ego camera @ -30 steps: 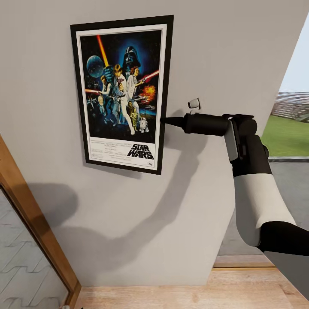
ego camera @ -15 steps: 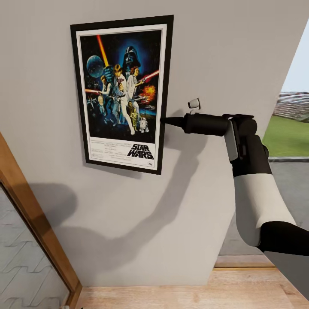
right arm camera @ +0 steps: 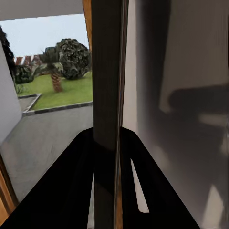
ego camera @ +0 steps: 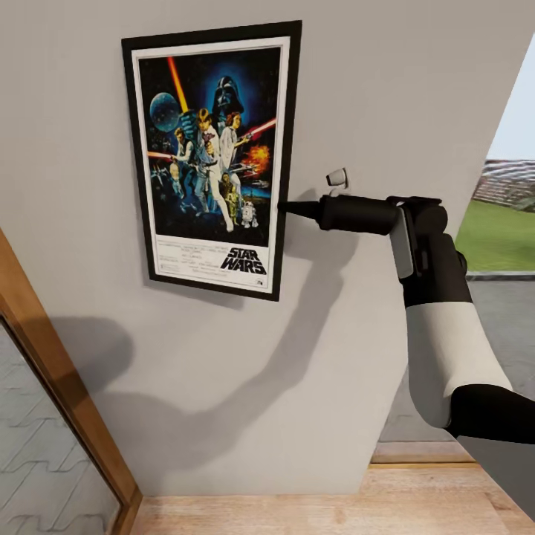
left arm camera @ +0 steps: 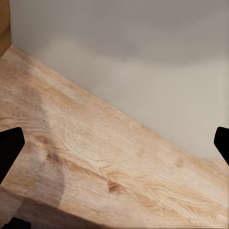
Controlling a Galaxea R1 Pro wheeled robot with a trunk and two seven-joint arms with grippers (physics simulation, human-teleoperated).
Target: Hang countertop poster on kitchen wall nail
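Kitchen wall, hanging step under way. Pinching the poster (ego camera: 212, 156) by its right edge with the right gripper (ego camera: 284, 209), arm reaching across from the right in the head view. Keeping the poster upright and a little off the grey wall (ego camera: 409, 89), well above the wooden floor (ego camera: 297, 513) and well away from any countertop. Clamping the dark fingers (right arm camera: 67, 186) tight on the black frame, seen edge-on between them in the right wrist view, so judging the grip as firmly closed on it.

Hanging the left gripper (left arm camera: 114, 143) low over the floorboards near the foot of the wall, fingertips (left arm camera: 9, 148) spread wide apart, gripping nothing.

Judging the job as nearly done: carrying over, placing now in hand. Noting a small pale peg (ego camera: 336, 177) sticking out of the wall just above the right arm and just beside the poster's right edge, possibly one of the nails. Not being able to tell whether anything behind the poster is already catching it.

Calling next for settling the frame's top onto a nail, then easing the fingers apart slowly and drawing the arm straight back. Risking a slide down the wall if letting go before the frame is caught.
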